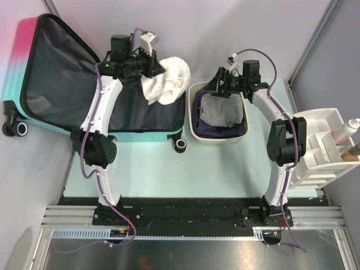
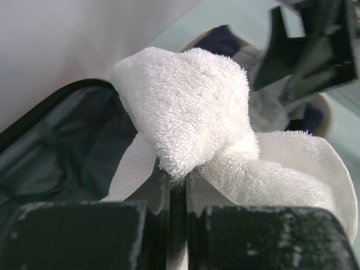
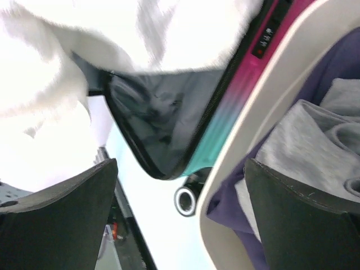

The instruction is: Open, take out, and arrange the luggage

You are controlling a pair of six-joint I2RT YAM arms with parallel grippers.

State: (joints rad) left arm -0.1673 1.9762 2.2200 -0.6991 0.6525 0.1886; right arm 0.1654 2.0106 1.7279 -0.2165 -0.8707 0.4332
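Left gripper [image 2: 177, 194] clamps the soft, limp towel [image 2: 191, 107] above the stiff luggage [image 1: 56, 84]; right gripper [image 1: 226, 85] gapes beside it.

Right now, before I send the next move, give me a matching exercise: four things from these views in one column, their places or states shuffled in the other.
1 white towel
2 grey garment
3 luggage
4 white organiser

A lying in the white tub
B open, dark lining showing
C pinched in the left gripper
D farthest right in the top view

Pairs: 1-C, 2-A, 3-B, 4-D
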